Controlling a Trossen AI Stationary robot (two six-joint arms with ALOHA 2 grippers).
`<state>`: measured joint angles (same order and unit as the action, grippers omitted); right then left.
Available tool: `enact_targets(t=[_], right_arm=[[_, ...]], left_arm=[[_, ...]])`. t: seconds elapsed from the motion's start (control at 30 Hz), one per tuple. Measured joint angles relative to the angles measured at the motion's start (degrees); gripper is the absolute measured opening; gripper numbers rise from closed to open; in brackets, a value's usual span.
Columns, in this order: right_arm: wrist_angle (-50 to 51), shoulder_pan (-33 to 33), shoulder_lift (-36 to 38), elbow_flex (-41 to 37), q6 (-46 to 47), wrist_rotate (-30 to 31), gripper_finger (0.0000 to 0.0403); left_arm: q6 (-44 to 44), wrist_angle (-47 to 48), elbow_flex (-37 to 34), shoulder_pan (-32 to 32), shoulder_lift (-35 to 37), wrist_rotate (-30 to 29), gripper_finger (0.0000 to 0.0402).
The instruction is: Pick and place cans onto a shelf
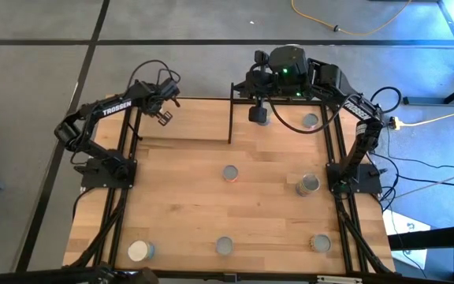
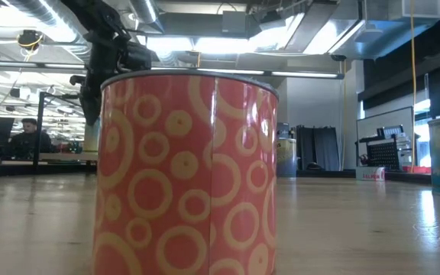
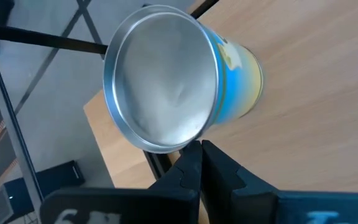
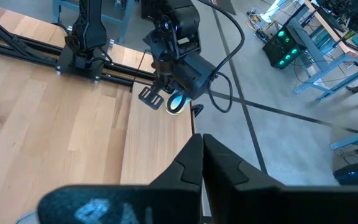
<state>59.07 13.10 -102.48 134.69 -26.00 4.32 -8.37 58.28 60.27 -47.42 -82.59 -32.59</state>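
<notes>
Low view partly blocked by an orange-red can. Left gripper fingers closed, empty, over the shelf far-left corner beside a blue can. Right gripper closed, empty, at shelf's right end. Other cans scattered across table.

Pale wood planks are making up the table, smooth with a soft sheen. The blue can is showing a brushed, dull metal lid. The orange can is wearing glossy printed paper.
</notes>
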Motion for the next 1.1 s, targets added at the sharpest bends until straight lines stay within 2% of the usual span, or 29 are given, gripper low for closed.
enact_targets(t=[0.3,0.43,0.63,0.93,1.1], right_arm=[[0.23,0.02,0.00,0.00,0.00,0.00,0.0010],[0.23,0.28,0.00,0.00,0.00,0.08,0.0010],[0.36,1.08,0.00,0.00,0.00,0.12,0.0010],[5.97,2.02,0.00,0.00,-1.27,0.66,0.0010],[10.85,2.89,0.33,0.02,-1.03,1.27,0.0010]], left_arm=[[0.14,0.17,0.00,-0.15,-0.02,0.21,0.0000],[-0.46,2.43,0.98,2.49,-0.04,0.65,0.0000],[-2.57,7.39,6.28,8.58,2.23,0.96,0.0000],[-5.33,10.41,14.92,18.24,9.18,8.91,0.0000],[-7.62,10.54,17.07,23.78,12.95,14.99,0.0000]])
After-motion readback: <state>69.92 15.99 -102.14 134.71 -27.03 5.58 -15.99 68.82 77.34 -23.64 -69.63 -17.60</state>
